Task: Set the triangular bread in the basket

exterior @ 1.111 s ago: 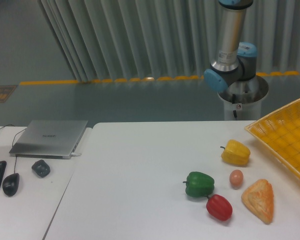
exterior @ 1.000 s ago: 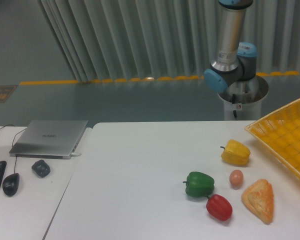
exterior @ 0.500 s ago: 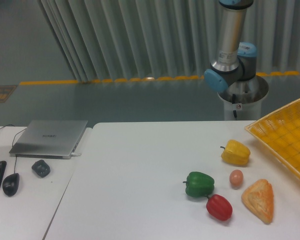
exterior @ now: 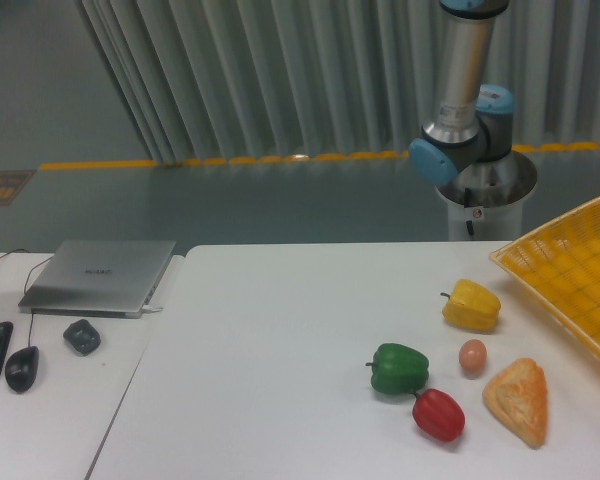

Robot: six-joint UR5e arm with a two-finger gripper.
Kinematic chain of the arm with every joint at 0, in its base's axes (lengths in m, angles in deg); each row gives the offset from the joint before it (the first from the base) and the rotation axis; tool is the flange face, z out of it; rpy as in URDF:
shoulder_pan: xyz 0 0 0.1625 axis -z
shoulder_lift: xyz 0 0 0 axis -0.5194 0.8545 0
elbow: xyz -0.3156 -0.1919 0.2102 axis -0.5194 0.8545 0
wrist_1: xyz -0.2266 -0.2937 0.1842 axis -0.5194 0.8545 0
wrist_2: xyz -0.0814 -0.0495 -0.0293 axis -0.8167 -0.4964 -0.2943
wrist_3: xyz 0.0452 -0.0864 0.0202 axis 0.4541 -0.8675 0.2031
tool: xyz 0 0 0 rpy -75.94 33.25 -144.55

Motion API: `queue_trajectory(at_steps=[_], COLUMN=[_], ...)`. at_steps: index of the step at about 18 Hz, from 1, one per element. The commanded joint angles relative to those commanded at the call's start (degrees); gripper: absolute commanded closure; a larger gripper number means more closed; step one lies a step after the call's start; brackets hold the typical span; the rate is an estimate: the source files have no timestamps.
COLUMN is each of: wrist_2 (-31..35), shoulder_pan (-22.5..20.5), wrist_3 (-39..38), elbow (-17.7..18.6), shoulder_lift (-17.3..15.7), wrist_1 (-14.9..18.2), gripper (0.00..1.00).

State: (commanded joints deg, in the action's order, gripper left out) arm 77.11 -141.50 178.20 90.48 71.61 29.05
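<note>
The triangular bread (exterior: pixel 519 400) lies flat on the white table near the front right, golden-tan with a browned crust. Behind it to the right, the yellow woven basket (exterior: pixel 570 275) sits at the table's right edge, partly cut off by the frame. Only the arm's lower links and base (exterior: pixel 465 110) show behind the table at the upper right; the arm runs up out of the frame. The gripper is out of view.
A small tan egg (exterior: pixel 472 356), a yellow pepper (exterior: pixel 471 305), a green pepper (exterior: pixel 398 368) and a red pepper (exterior: pixel 439 415) lie just left of the bread. A laptop (exterior: pixel 100 275), a mouse (exterior: pixel 21 368) and a dark small object (exterior: pixel 82 336) rest on the left table.
</note>
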Motion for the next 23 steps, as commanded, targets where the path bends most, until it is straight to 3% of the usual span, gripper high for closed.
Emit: queue_trajectory(at_steps=[15, 23], wrist_2=[-0.35, -1.58], shoulder_pan=[2.02, 2.55], wrist_3=[-6.85, -6.76], elbow=[2.64, 4.31], shoulder_lift=[-2.02, -4.22], wrist_1=[-0.52, -1.23], gripper=[0.00, 0.00])
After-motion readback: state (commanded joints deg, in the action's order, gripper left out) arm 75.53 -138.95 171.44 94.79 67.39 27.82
